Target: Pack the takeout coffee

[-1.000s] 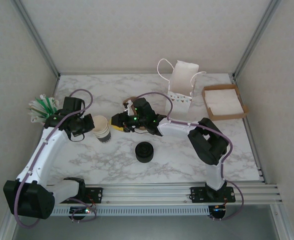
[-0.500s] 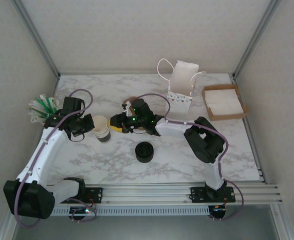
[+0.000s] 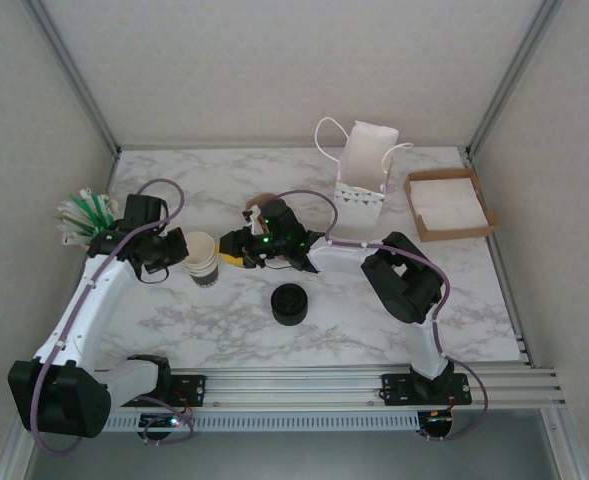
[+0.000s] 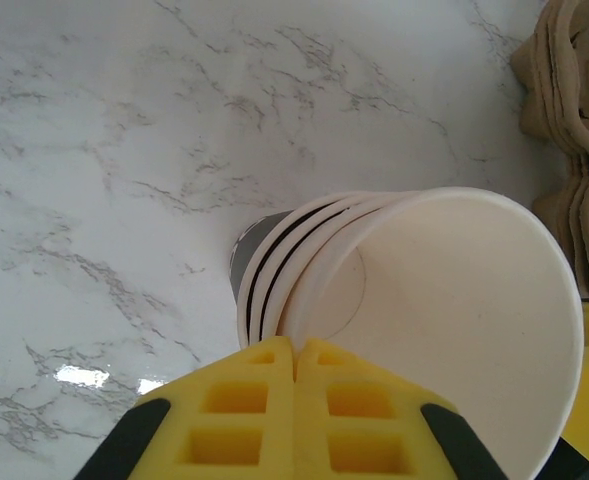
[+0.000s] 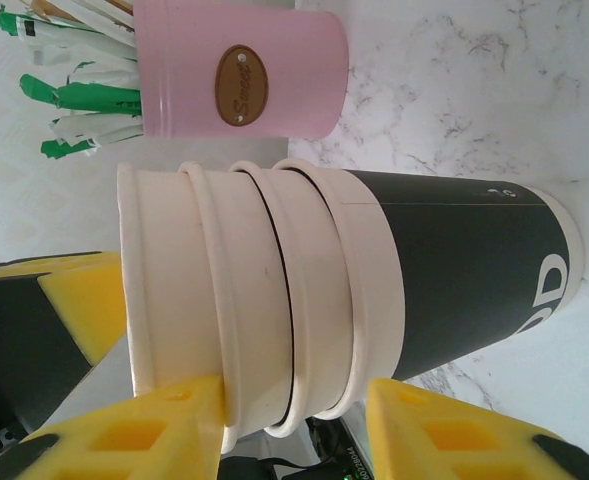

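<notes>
Step, I'd say: freeing one cup from the cup stack (image 3: 203,261), mid-left on the bench (image 3: 374,320). Left end effector (image 4: 294,352) pads together at the top rim. Right end effector (image 5: 296,392) jaws apart beside the stack wall. Takeout coffee looks unassembled. Next: split the cup off cleanly, then go to the lid pile (image 3: 290,303)

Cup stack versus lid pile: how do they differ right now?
The cup stack is tall, cream-rimmed with a dark outer wall; the lid pile is low and all black. The cup stack has the left gripper pinching its top rim and the right gripper beside it; the lid pile stands alone, touched by neither. Both stand upright on the table.
</notes>
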### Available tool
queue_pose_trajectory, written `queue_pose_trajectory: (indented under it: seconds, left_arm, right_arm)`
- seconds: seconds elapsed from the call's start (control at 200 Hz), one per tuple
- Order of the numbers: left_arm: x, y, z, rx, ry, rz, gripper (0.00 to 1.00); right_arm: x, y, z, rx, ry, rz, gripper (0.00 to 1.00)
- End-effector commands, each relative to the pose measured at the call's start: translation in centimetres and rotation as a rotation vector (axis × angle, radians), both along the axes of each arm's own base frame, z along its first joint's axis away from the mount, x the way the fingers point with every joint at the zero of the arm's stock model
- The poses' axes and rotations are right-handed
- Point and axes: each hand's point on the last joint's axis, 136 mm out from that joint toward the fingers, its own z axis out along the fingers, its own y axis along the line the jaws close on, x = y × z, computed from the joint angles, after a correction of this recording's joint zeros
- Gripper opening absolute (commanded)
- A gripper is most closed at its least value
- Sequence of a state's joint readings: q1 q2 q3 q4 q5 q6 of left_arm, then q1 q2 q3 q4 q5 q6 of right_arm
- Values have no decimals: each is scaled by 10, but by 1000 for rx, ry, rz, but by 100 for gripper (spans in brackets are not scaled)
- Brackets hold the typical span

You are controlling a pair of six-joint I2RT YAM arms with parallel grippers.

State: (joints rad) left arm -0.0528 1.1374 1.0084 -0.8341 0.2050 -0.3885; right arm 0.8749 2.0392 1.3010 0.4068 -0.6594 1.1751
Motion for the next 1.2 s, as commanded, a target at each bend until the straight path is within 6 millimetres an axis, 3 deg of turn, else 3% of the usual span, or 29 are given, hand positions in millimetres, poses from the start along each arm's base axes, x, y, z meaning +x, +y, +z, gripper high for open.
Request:
queue_pose_trajectory:
  seconds: [0.0,0.671,0.856,1.192]
  left_arm:
    - [0,-8,7,-62,-37,-14,0]
    - [2,-1,26,-94,-79,11,0]
    - [4,3,37,-83,-102,23,0]
    - [5,15,73,-26,-167,58,0]
  right_arm:
    - [-4,6,2,-4,0,19,41]
    - [-8,-1,4,-130,-56,21,46]
    - [-9,-1,18,-126,-82,30,49]
    - [-11,-11,61,-141,-182,38,60]
